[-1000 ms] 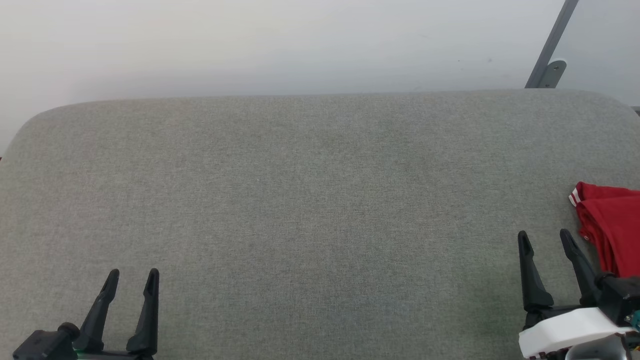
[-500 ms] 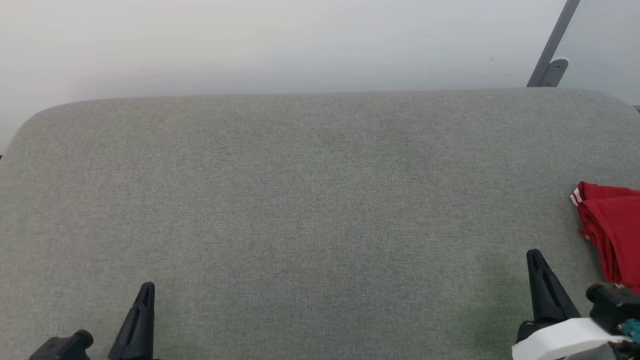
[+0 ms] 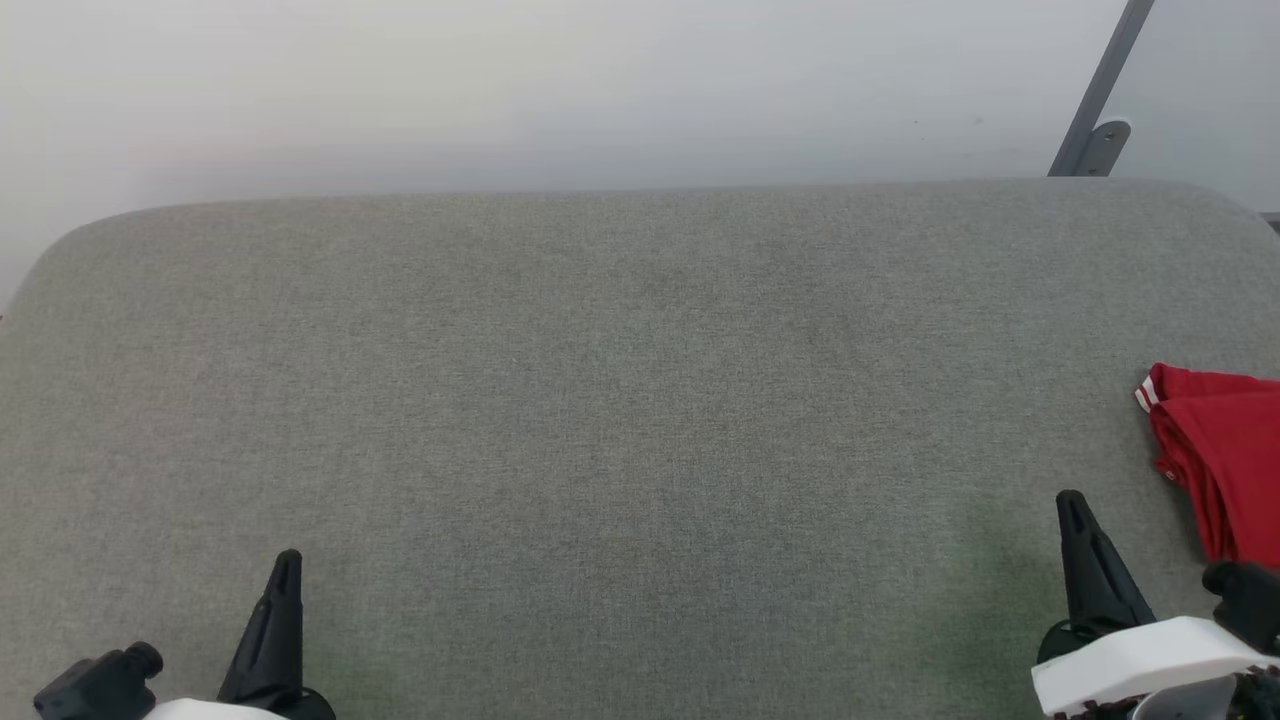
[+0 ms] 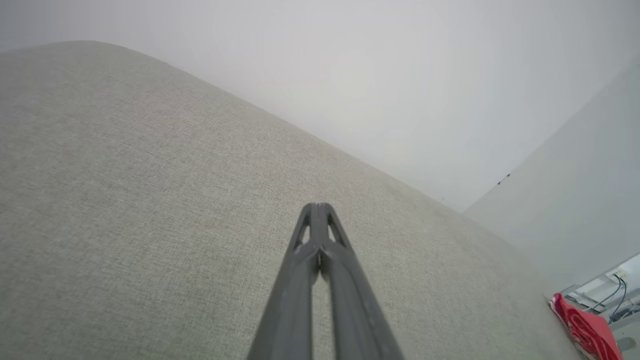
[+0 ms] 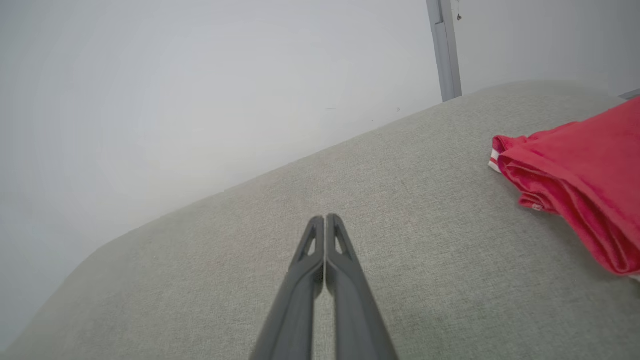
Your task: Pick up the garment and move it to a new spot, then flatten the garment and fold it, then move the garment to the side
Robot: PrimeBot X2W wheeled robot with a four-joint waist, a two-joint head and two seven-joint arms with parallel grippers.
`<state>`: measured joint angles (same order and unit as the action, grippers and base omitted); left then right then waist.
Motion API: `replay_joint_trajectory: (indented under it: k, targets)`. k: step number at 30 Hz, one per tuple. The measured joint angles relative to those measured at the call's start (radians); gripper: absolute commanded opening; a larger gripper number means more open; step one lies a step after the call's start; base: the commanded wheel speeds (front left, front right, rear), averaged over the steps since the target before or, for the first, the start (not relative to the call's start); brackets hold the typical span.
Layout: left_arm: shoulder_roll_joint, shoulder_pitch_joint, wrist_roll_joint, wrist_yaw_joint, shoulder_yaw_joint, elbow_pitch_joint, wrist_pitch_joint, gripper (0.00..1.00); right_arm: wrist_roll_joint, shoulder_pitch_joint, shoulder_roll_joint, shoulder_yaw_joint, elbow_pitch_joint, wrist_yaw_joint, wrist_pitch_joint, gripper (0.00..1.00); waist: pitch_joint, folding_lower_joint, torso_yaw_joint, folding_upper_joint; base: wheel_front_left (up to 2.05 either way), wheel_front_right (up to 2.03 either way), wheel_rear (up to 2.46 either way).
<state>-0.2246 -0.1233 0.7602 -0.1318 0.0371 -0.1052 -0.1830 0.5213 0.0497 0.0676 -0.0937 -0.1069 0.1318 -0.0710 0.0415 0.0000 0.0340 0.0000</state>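
The garment [image 3: 1225, 460] lies folded at the right edge of the grey fabric surface [image 3: 620, 400], red with a strip of red-white trim at its far-left corner; its lettering is hidden. It shows again as the garment [image 5: 580, 175] in the right wrist view and as a small red patch [image 4: 587, 332] at the left wrist view's lower right. My right gripper [image 3: 1072, 500] stands shut at the lower right, left of the garment and apart from it; its fingertips [image 5: 325, 220] meet with nothing between. At the lower left my left gripper [image 3: 287, 560] is shut and empty, fingertips [image 4: 316, 207] together.
A pale wall runs behind the surface. A grey slanted post with a bracket [image 3: 1100, 110] stands at the back right. Cables and pale equipment [image 4: 612, 295] lie beyond the surface's right end.
Both grippers went from open to shut, empty, and sank a little. The garment has stayed where it was.
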Motion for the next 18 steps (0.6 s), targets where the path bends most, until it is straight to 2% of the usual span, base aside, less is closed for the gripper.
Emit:
replay_joint_trajectory:
  k: [18]
  targets:
    - [0.032,0.050,0.205,0.000,-0.024,-0.033,0.060,0.00,0.254,-0.035,-0.003,-0.005,-0.032,0.000,0.045,0.00,-0.006,0.0000,-0.005,0.0000,0.00,0.00,0.00]
